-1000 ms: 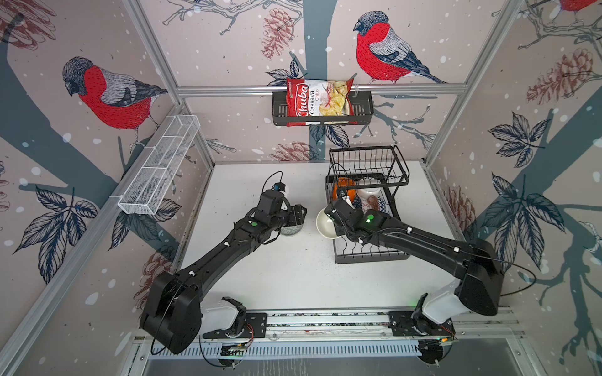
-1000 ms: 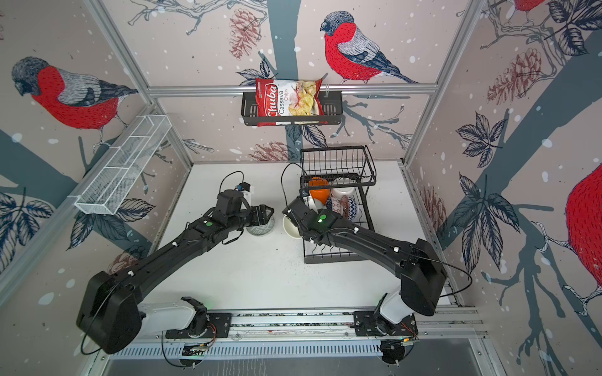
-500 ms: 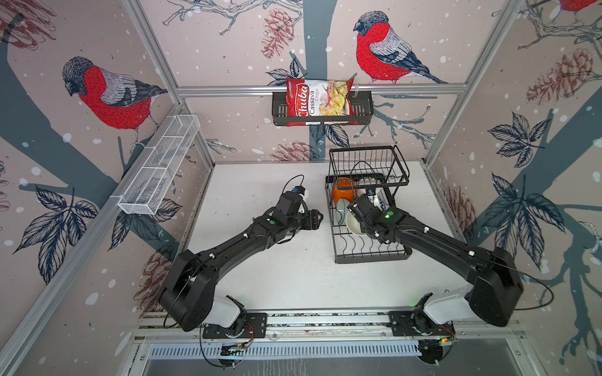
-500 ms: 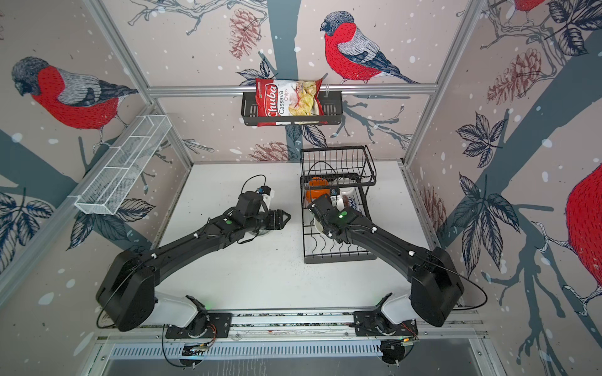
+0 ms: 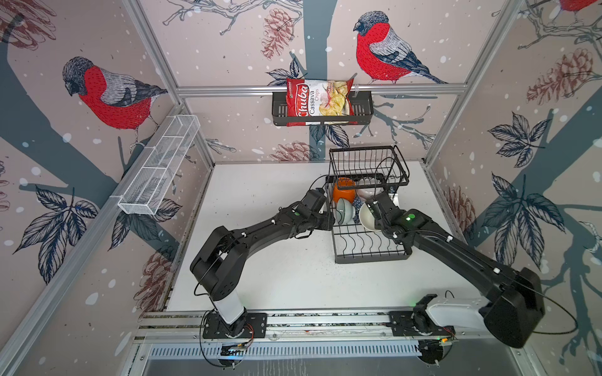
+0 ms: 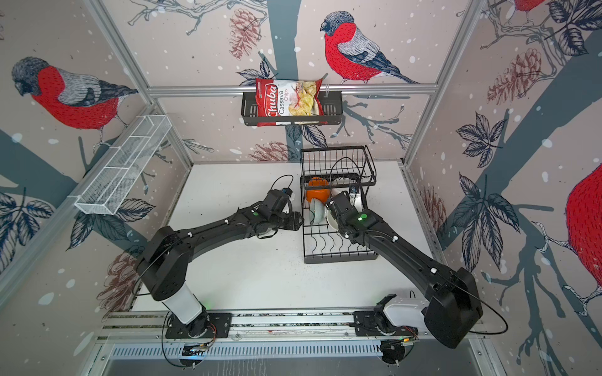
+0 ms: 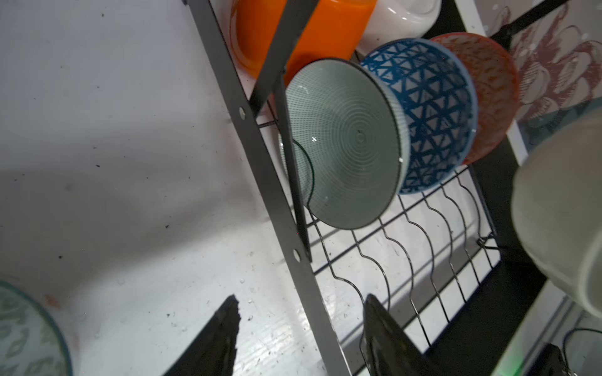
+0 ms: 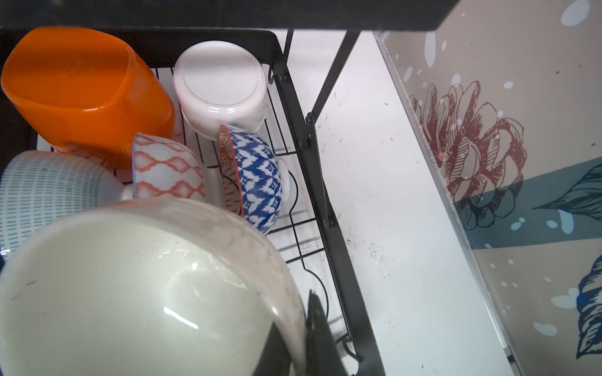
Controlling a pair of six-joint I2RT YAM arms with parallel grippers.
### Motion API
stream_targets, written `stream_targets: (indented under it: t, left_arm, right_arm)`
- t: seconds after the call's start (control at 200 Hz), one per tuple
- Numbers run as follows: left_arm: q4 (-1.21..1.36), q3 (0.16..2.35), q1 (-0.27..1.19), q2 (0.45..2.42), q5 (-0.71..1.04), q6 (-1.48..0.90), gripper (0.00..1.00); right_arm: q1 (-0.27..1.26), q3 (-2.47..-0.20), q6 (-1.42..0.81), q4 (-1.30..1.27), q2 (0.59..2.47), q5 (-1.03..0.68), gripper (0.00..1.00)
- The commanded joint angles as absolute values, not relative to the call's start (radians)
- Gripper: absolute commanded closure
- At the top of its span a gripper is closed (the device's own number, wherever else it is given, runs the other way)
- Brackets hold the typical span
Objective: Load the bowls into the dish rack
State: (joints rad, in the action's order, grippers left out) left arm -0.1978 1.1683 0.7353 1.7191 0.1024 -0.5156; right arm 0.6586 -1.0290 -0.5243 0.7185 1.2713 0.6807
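In both top views, grips the cream bowl [image 5: 367, 218] by its rim in the clenched right claw [image 5: 374, 210], on edge, over the dish rack [image 5: 371, 258], just to the right of the teal bowl [image 5: 345, 210] and the orange bowl [image 5: 343, 194] already standing inside. Holds the left claw [image 5: 328, 222] at the rack's left rail, over the counter [image 5: 260, 195]. From the left wrist, shows that claw released and empty, fingers [image 7: 224, 325] parted, with the teal bowl upright in the dividers against a blue patterned bowl [image 7: 433, 114]. Catches one more patterned bowl [image 7: 29, 338] on the counter outside the rack, near this claw and hidden in the top views. From the right wrist, looks into the cream bowl's hollow, one finger [image 8: 317, 328] on its rim, and puts free divider wires [image 8: 306, 260] below and beside it. Probably calls for lowering straight down, rim set across the wires, with the right arm the nearer one.
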Motion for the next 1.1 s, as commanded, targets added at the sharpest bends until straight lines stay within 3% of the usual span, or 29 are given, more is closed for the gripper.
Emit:
stream_targets:
  t: [0.0,0.19,0.685,1.096]
  left_arm:
    - [-0.241,1.199,0.738,1.749,0.092,-0.496,0.43]
    - [-0.276,1.249,0.741,1.802,0.064,-0.485,0.55]
    - [-0.303,1.319,0.742,1.89,0.052,-0.483,0.72]
    - [-0.381,1.359,0.718,1.924,-0.035,-0.484,0.77]
  right_arm:
    - [0.651,-1.02,-0.525,0.654,1.258,0.681,1.0]
    - [0.639,-1.004,-0.509,0.632,1.257,0.657,1.0]
    - [0.629,-0.989,-0.497,0.601,1.263,0.618,1.0]
    - [0.63,-0.996,-0.496,0.641,1.287,0.621,1.0]
